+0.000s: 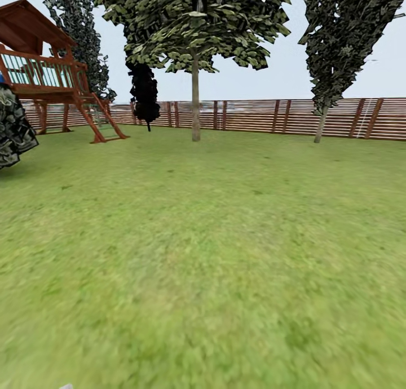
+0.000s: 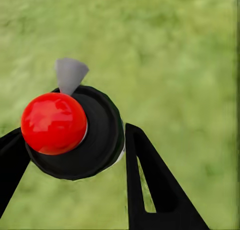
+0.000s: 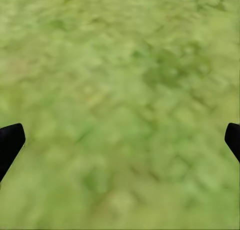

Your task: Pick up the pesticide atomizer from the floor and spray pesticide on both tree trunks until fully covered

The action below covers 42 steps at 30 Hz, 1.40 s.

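Note:
The pesticide atomizer [image 2: 55, 122] appears from above in the left wrist view: a shiny red ball on a round black cap, with a grey cone nozzle [image 2: 70, 74] sticking out. My left gripper [image 2: 75, 140] is shut on it, one black finger on each side of the cap, above grass. My right gripper [image 3: 122, 137] is open over bare grass, holding nothing. In the head view a tree [image 1: 194, 34] with a pale bare trunk [image 1: 195, 104] and green foliage high up stands far ahead by the fence. The garden lawn [image 1: 214, 248] stretches between me and it.
A brown slatted fence [image 1: 254, 115] closes the far side. A red-brown wooden play tower [image 1: 51, 73] with a ladder stands at the far left. Dark columnar trees [image 1: 338, 39] [image 1: 144, 96] rise along the fence, and a dark leafy bush [image 1: 12, 129] sits at the left edge.

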{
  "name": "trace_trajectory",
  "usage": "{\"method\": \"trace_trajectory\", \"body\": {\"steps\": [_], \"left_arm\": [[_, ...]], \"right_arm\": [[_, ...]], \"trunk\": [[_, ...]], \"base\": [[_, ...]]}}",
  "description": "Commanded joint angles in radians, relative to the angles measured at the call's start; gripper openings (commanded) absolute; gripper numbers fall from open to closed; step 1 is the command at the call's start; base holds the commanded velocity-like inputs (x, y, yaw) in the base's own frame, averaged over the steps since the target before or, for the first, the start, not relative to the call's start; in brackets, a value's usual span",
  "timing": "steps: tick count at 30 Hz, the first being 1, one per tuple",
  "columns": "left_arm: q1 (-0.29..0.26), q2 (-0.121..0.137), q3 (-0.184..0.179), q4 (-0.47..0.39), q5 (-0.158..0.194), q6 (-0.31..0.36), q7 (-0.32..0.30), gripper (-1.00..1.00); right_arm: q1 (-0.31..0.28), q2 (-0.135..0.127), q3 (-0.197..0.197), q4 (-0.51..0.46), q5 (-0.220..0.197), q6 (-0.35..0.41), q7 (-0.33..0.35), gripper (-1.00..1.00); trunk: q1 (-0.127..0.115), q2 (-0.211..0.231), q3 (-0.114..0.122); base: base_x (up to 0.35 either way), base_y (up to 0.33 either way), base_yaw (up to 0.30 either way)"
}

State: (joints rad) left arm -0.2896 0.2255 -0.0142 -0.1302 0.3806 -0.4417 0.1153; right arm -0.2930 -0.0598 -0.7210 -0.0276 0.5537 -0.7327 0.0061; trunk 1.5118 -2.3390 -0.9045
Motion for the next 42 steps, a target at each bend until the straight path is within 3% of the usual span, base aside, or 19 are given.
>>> {"method": "trace_trajectory", "body": {"steps": [1,42], "left_arm": [[0.0,0.0,0.0,0.0,0.0,0.0,0.0,-1.0],[0.0,0.0,0.0,0.001,0.001,0.001,0.0,-1.0]], "right_arm": [[0.0,0.0,0.0,0.0,0.0,0.0,0.0,1.0],[0.0,0.0,0.0,0.0,0.0,0.0,0.0,1.0]], "trunk": [[0.0,0.0,0.0],[0.0,0.0,0.0]], "base": [[0.342,0.0,0.0],[0.342,0.0,0.0]]}}
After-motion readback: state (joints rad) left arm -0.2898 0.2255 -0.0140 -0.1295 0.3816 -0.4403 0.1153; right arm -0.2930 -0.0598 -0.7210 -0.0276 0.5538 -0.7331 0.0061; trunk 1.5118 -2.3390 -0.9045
